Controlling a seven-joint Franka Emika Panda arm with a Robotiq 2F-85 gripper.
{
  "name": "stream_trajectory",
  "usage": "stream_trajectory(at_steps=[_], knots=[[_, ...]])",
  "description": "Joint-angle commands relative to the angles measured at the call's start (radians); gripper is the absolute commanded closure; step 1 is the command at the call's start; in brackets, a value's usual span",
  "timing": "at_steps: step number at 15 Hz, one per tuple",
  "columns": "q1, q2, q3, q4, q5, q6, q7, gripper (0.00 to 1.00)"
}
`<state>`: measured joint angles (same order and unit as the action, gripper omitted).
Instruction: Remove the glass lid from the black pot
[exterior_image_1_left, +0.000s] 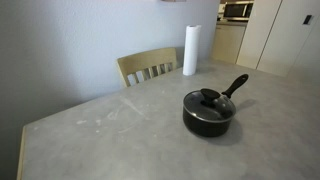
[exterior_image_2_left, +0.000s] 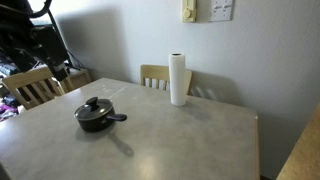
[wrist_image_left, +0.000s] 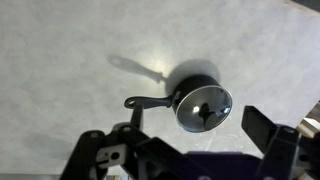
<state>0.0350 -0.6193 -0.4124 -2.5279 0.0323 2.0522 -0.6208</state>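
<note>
- The glass lid is sitting flat and closed on the black pot, with its black knob pointing straight up.
- The pot is standing on the grey worktop, set in from the edges. Its long handle is reaching out level over the surface.
- In the wrist view I am looking down on the lid from well above. The pot's rim is showing as a ring around the glass and the handle is pointing to the left of the frame.
- My pincer is hanging high and off to the side of the pot, released and gripping nothing. Its fingers are spread wide, and the pot is showing in the gap between them.
- A tall white paper-towel roll is standing upright near the far edge of the worktop, well apart from the pot.
- A wooden chair is tucked in just behind the roll, against a pale wall.
- A second wooden chair is sitting at another side of the worktop, beside some dark clutter.
- Bare worktop is stretching around the pot on every side, so only the roll is rising above the surface, and it is standing off toward the edge.
</note>
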Motion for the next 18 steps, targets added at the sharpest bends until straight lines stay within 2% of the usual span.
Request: stream_trajectory(at_steps=[1, 10, 14, 18], knots=[[-0.033, 0.009, 0.029, 0.002, 0.022, -0.003, -0.017, 0.00], [-0.033, 0.009, 0.029, 0.002, 0.022, -0.003, -0.017, 0.00], [0.016, 0.029, 0.121, -0.006, 0.052, 0.068, 0.052, 0.00], [0.084, 0.116, 0.221, 0.004, 0.103, 0.173, 0.137, 0.00]])
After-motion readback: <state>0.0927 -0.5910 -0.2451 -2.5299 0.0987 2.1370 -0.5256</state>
